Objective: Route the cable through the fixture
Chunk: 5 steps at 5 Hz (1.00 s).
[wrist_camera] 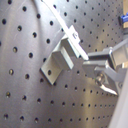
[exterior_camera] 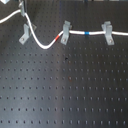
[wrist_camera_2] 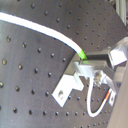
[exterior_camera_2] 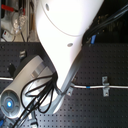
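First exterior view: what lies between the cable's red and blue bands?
A grey clip holding the cable, flanked by red band and blue band, first exterior view.

no readable text, no labels, no numbers anywhere

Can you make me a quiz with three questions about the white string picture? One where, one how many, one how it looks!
All in the first exterior view.
1. Going from the red band, the blue band is toward A) the first exterior view's left B) the first exterior view's right
2. How many grey clips? A) one B) three C) five
3. Just before the red band, the cable is A) straight B) curved C) cut

Answers: B, blue sits further right; B, three stand in a row; B, it dips in a bend.
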Available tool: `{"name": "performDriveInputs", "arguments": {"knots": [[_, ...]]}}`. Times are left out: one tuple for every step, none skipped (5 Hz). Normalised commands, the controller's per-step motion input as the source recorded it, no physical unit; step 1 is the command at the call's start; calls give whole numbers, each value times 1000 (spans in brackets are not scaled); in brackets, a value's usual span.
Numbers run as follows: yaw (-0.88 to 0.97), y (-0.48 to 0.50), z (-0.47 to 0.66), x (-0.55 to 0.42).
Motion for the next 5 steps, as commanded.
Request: {"name": "performDriveInputs", "arguments": {"knots": [[240, 185, 131, -24], [143, 83, 64, -15], [63, 75, 250, -86], [0, -16, 213, -59], [-3, -57, 107, -49]]}}
